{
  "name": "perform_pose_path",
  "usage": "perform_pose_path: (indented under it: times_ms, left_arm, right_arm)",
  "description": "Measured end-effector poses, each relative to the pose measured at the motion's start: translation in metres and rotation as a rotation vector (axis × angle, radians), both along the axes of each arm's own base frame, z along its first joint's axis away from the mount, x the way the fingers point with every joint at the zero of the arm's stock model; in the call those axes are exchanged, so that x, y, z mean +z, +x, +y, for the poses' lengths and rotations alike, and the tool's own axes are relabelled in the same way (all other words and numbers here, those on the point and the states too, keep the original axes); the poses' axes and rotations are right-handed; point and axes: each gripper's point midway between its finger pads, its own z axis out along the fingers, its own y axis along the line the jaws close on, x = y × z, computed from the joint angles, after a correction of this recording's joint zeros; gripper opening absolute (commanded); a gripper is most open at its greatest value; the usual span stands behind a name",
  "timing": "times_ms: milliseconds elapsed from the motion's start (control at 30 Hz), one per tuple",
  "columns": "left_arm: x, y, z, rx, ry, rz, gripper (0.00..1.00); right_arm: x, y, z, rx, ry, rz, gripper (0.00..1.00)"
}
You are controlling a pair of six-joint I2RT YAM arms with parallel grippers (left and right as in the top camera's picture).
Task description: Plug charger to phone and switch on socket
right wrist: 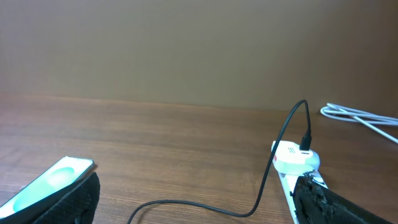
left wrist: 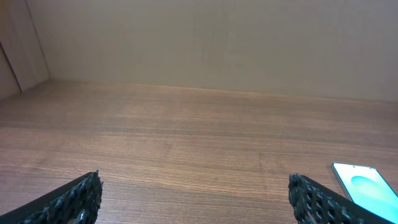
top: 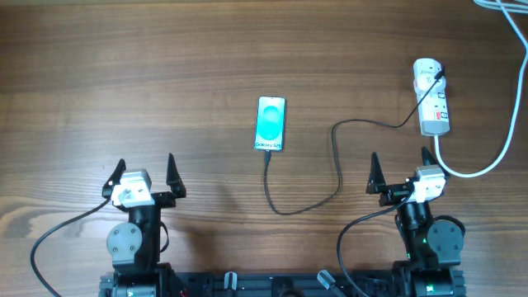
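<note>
The phone (top: 271, 124) lies face up mid-table, its blue-green screen lit; it also shows in the left wrist view (left wrist: 365, 188) and the right wrist view (right wrist: 46, 183). The thin black charger cable (top: 333, 169) runs from the phone's near end, loops toward me, then rises to the white socket strip (top: 431, 99) at the right; its connector tip sits at the phone's bottom edge. The cable (right wrist: 273, 168) enters the socket's round end (right wrist: 296, 158). My left gripper (top: 145, 175) and right gripper (top: 402, 169) are open and empty, near the front edge.
A thicker white cord (top: 513, 99) curves from the socket's near end up the right edge of the table; it also shows at the far right in the right wrist view (right wrist: 360, 117). A plain wall stands beyond the table's far edge.
</note>
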Motion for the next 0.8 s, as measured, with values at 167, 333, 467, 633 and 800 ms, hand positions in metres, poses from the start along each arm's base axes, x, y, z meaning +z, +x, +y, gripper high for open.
perform_pose_path:
  times_ms: [167, 333, 467, 633, 800]
  left_arm:
    - [-0.0001, 0.0001, -0.0007, -0.006, 0.027, 0.003, 1.00]
    - [-0.0001, 0.0001, -0.0007, -0.007, 0.039, 0.004, 1.00]
    - [-0.0001, 0.0001, -0.0007, -0.006, 0.032, 0.003, 1.00]
    - [-0.0001, 0.0001, -0.0007, -0.004, 0.008, 0.001, 1.00]
    - [-0.0001, 0.0001, -0.0007, -0.004, -0.003, 0.000, 1.00]
  right_arm:
    - [0.0000, 0.0000, 0.0000, 0.000, 0.000, 0.000, 1.00]
    - [0.0000, 0.0000, 0.0000, 0.000, 0.000, 0.000, 1.00]
    - [0.0000, 0.0000, 0.0000, 0.000, 0.000, 0.000, 1.00]
    - [0.0000, 0.0000, 0.0000, 0.000, 0.000, 0.000, 1.00]
    - [0.0000, 0.0000, 0.0000, 0.000, 0.000, 0.000, 1.00]
